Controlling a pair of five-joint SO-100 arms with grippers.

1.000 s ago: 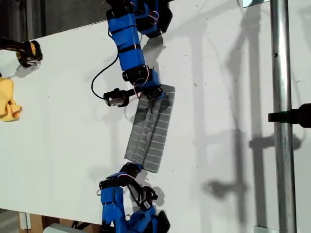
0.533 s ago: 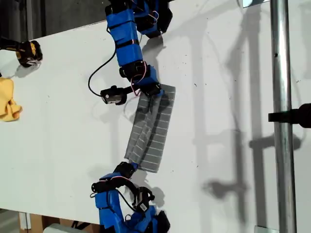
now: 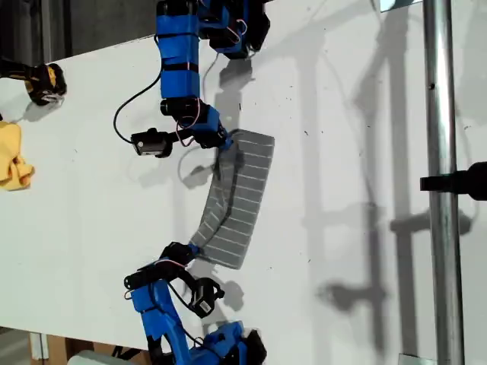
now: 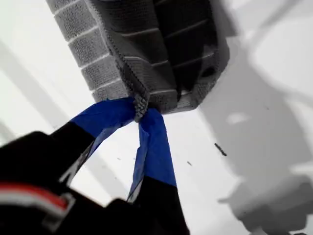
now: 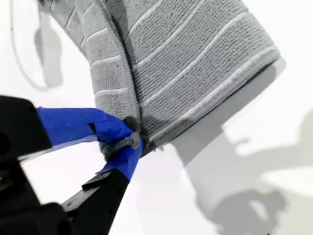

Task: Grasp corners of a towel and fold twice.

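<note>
At the exterior view's left edge lies a crumpled yellow cloth, and above it a small black and yellow object, both on the white table. Any writing on them is too small to read.

Nearer the middle, one blue arm reaches in from the exterior view's top and another blue arm from its bottom. I cannot tell from the wrist views which of them is which.

Between the two arms lies the grey striped towel. It is folded into a long narrow band that curves from the upper arm's tip to the lower arm's tip. Its long edge towards the exterior view's left is lifted off the table and doubled over.

My first gripper has its blue-taped jaws pinched together on a bunched corner of the towel, whose underside is in shadow. My second gripper is likewise clamped on a rolled corner of the towel, which here is brightly lit.

Towards the exterior view's right stands a shiny metal pole, with a black clamp fixed to it.
</note>
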